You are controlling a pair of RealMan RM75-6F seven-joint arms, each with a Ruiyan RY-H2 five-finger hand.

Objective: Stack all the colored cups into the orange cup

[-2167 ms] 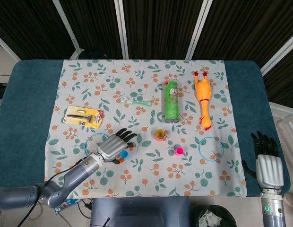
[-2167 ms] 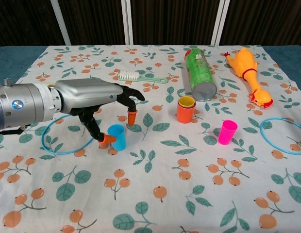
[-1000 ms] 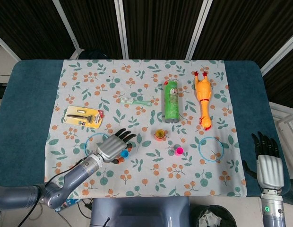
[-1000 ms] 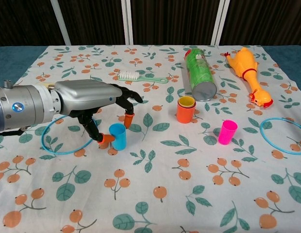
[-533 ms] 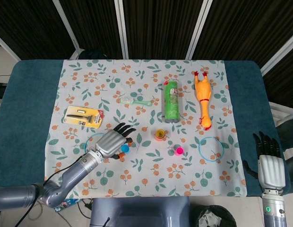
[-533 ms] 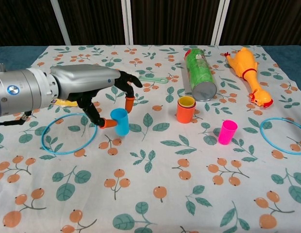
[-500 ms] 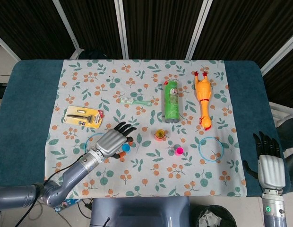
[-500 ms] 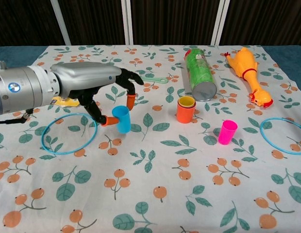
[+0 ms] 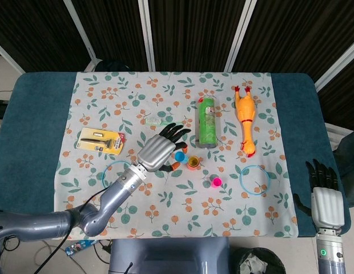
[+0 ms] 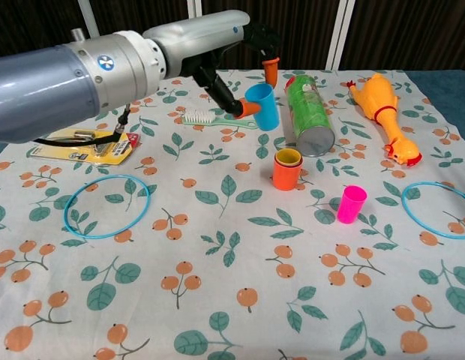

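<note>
One hand busy: left hand (image 10: 217, 45) pinches blue cup (image 10: 262, 106); right hand (image 9: 324, 191) empty, fingers extended.

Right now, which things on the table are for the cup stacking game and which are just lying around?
For the game:
blue cup, held up by the left hand
orange cup, with a yellow cup inside it
pink cup

Just lying around:
green can
rubber chicken
brush
packaged tool
two blue rings

floral-clothed table (image 9: 45, 114) with scattered objects
</note>
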